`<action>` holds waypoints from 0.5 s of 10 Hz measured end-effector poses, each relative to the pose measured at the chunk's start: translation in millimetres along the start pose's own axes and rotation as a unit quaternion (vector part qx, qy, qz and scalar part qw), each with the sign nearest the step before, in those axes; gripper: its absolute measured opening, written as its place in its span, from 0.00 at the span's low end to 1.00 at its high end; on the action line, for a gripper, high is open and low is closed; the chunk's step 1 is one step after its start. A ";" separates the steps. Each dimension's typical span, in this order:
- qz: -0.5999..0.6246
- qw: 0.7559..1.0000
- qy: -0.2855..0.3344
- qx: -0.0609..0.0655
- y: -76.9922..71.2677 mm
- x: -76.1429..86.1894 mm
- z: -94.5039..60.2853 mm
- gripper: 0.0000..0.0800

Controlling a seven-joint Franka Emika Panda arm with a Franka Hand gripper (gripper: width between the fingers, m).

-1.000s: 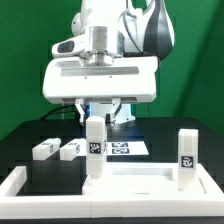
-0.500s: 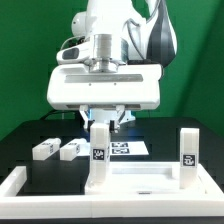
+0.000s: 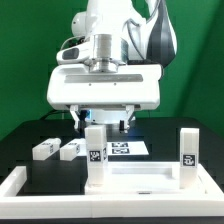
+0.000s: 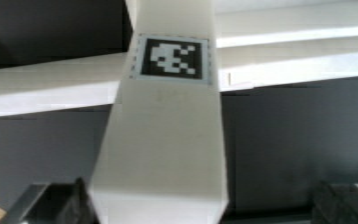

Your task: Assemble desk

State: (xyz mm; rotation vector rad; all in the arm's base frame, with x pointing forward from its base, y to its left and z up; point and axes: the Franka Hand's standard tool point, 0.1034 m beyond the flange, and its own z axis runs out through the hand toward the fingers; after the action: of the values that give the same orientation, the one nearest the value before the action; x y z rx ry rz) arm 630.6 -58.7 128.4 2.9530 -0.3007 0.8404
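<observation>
White plastic leg stands upright at the exterior view's left end of the desk slab on the near side of the black surface, the pincer spread clear around its top, so a finger brushing it while lifting could tip or loosen it.

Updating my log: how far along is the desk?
Done: left leg and right leg (exterior view's sides) stand upright on the slab. In hand: nothing; the open gripper straddles the left leg. Left: two loose legs lying on the table.
</observation>
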 end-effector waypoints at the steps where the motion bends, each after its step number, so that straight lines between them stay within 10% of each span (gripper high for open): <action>1: 0.000 1.000 0.000 0.000 0.0 0.0 0.0 0.80; 5: 0.000 1.000 0.000 0.000 0.0 -0.1 0.1 0.81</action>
State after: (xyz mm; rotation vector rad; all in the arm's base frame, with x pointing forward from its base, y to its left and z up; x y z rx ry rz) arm 630.5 -58.8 128.3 2.9530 -0.3007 0.8400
